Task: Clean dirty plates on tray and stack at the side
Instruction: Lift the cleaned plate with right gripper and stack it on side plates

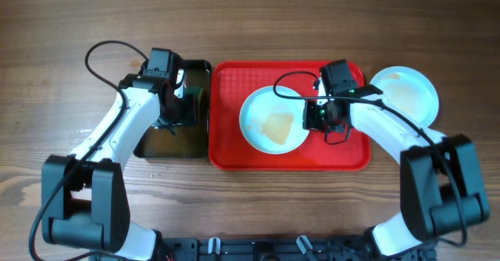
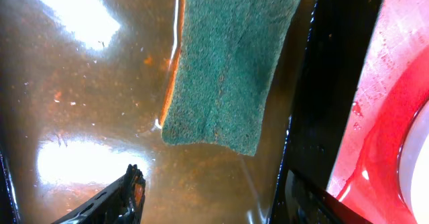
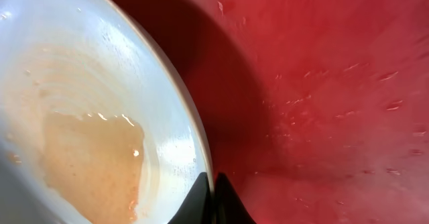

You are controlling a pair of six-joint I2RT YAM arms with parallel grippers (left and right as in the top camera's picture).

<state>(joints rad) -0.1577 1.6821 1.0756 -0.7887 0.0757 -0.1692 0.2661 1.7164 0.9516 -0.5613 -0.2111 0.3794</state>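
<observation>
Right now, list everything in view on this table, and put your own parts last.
tray: one, red, centre of the table
plate on the tray: one, white, brownish residue inside
plate beside the tray: one, white, faint residue, on the table to the right of the tray
black tray: one, left of the red tray, holds brownish water
sponge: one, green with an orange edge, in the black tray
table: one, brown wood
left gripper: open, low over the black tray, just short of the sponge
right gripper: shut on the right rim of the plate on the tray
</observation>
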